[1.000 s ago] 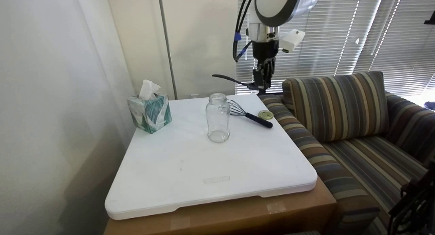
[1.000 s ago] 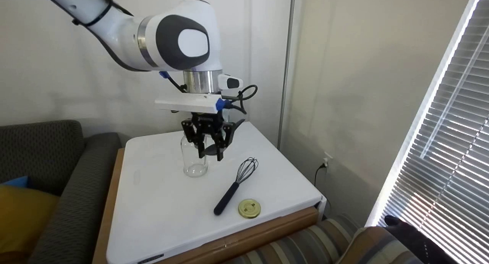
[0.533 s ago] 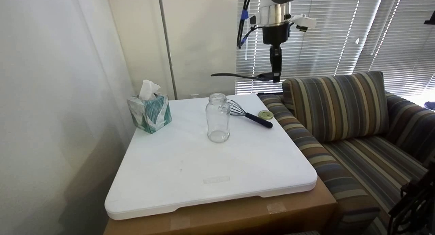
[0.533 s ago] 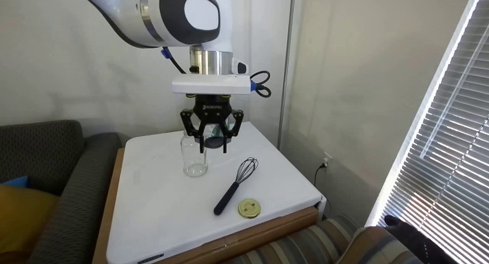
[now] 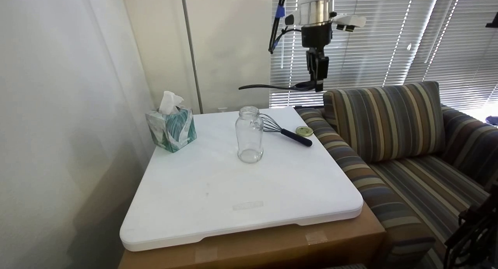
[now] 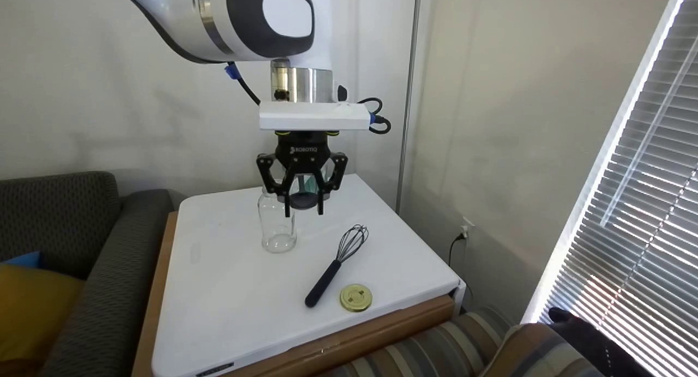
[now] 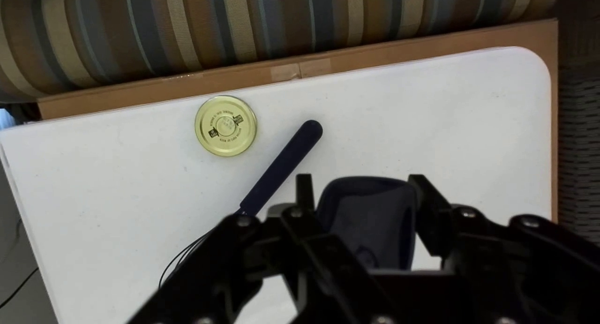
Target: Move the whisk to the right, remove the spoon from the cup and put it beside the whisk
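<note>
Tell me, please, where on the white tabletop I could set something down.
In an exterior view, the white tabletop has a wide free patch between the cup and the near edge, another between cup and tissue box. It is crowded around the whisk and gold lid.

White lettering (image 6: 305,149) is spelling ROBOTIQ across the black, two-fingered claw (image 6: 304,211). Tiny dark print (image 7: 229,139) is circling the round, gold metal lid (image 7: 226,126), too fine for me to read.

White tabletop (image 5: 233,187) bore upright glass cup (image 5: 249,138); whisk (image 6: 335,264) lay near it, gold lid (image 6: 356,298) just beside whisk; tissue box (image 5: 172,129) stood at edge.
</note>
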Motion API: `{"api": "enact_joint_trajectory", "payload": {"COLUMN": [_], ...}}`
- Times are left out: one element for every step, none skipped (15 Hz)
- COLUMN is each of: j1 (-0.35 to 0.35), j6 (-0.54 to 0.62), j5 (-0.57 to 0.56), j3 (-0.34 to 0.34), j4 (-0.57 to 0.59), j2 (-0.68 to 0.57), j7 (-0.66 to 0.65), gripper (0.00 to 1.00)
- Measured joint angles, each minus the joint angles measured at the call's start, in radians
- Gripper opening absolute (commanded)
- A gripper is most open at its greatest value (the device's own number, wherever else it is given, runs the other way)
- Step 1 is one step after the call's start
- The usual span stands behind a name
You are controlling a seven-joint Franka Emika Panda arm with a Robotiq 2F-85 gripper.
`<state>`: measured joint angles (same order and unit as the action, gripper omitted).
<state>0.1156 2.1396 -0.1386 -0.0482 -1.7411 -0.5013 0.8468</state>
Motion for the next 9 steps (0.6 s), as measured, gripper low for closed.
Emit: {"api": "enact_joint_trajectory", "payload": {"j1": [-0.001, -0.003, -0.007, -0.012, -0.016, -0.02, -0.023, -0.026, -0.027], "j6": [0.0, 0.004, 0.004, 0.002, -0.001, -0.007, -0.016, -0.025, -0.031], "j5": [0.0, -0.012, -0.033, -0.057, -0.082, -0.107, -0.129, -0.148, -0.166], "j3": [0.0, 0.0, 0.0, 0.0, 0.0, 0.0, 0.0, 0.0, 0.0], "j4": [0.0, 0.001, 0.003, 0.009, 0.018, 0.031, 0.046, 0.061, 0.077], "j2": [-0.001, -0.001, -0.001, -0.001, -0.001, -0.002, -0.003, -0.005, -0.007], "j7": [-0.001, 0.014, 0.048, 0.082, 0.117, 0.152, 0.193, 0.233, 0.278], "gripper": [0.27, 0.27, 0.27, 0.27, 0.27, 0.27, 0.27, 0.27, 0.27]}}
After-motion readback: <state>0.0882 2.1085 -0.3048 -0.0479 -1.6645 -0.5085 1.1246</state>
